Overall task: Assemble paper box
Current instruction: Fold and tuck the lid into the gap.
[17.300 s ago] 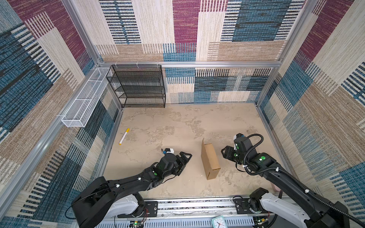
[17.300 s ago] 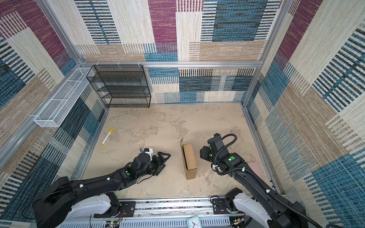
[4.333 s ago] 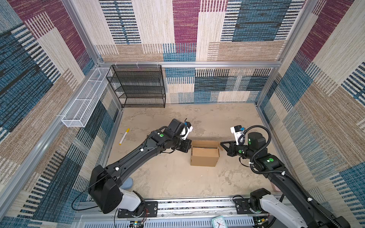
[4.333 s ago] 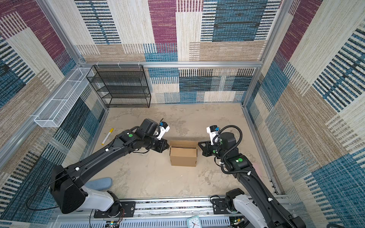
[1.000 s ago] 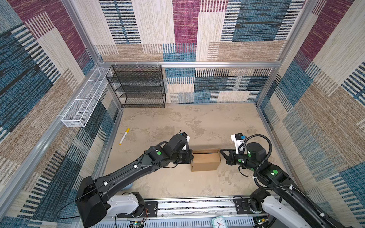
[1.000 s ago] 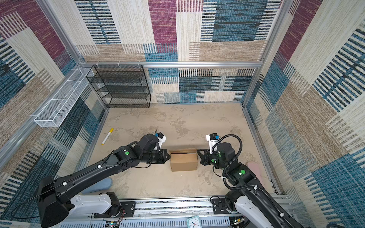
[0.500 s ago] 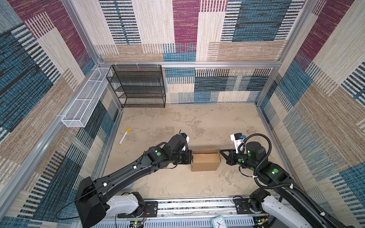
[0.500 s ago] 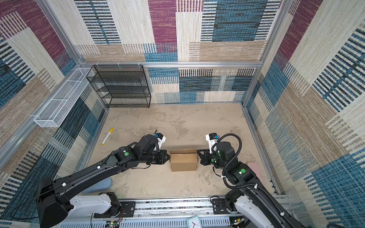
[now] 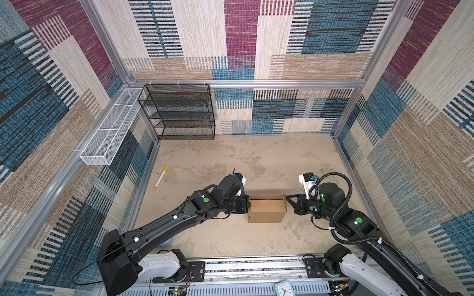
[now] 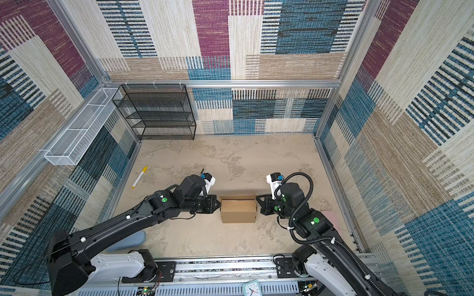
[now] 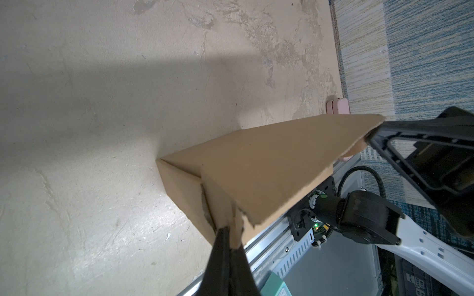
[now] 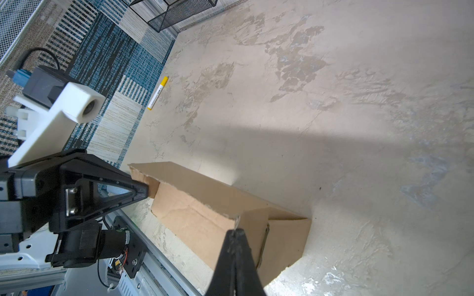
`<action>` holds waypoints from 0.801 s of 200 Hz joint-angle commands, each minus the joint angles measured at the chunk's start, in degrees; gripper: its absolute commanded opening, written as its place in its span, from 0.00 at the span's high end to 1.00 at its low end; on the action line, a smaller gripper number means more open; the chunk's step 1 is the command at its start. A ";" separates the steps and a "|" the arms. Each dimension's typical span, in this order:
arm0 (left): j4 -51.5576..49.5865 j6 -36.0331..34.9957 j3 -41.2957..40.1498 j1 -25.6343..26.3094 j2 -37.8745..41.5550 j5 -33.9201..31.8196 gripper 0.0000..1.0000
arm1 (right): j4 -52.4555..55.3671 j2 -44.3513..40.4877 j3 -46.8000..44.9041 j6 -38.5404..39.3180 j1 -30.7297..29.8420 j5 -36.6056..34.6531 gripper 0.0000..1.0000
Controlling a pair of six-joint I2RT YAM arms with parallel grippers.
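Noted left gripper (image 9: 248,203) fully closed, tip against paper box (image 9: 266,212) end. Found right gripper (image 9: 287,197) closed likewise at opposite end; possibly nipping cardboard.

Mottled beige tabletop (image 9: 230,159), paper box (image 9: 266,211) near front; marker (image 9: 160,177) at left, wire rack (image 9: 179,112) behind

No text, number or brand is legible to me in any view. The yellow-capped marker (image 12: 157,92), lying left of centre in both top views (image 9: 161,176), carries a thin line of dark print along its white barrel in the right wrist view, too small for me to read. The clock (image 10: 252,289) at the lower edge of the frame in both top views shows hands and dial marks whose numerals I cannot make out. The white camera mount (image 10: 274,182) right of centre bears dark marks that are equally unreadable.
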State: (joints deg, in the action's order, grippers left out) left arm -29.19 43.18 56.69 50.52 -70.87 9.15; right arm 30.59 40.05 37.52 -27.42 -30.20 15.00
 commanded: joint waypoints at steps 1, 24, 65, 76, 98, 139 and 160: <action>-4.37 -0.42 -0.08 0.15 -0.32 0.21 1.00 | 2.63 0.11 0.36 0.44 -0.13 1.26 1.00; -4.73 -0.41 -0.24 0.18 0.11 -0.09 1.00 | 3.24 0.05 0.55 0.52 -0.21 1.08 1.00; -4.80 -0.13 -0.79 0.14 0.46 -0.01 1.00 | 3.42 -0.12 0.57 0.27 -0.52 0.90 1.00; -4.69 -0.13 -0.92 0.19 0.56 -0.08 1.00 | 3.51 -0.39 0.46 0.01 -0.74 0.69 1.00; -4.65 0.13 -1.31 0.22 0.80 -0.25 1.00 | 3.78 -0.59 0.46 -0.43 -1.31 0.27 1.00; -4.04 0.58 -2.38 0.79 0.90 -0.79 1.00 | 3.13 -1.42 -0.96 -2.52 -3.14 -1.19 1.00; -3.25 1.01 -3.30 0.97 0.89 -0.80 1.00 | 2.72 -1.86 -1.92 -3.62 -3.86 -1.88 1.00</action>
State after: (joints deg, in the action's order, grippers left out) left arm -28.36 43.18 54.59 51.20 -69.76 7.86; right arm 32.05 38.39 36.62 -28.86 -33.32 13.47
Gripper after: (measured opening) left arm 0.064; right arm 0.052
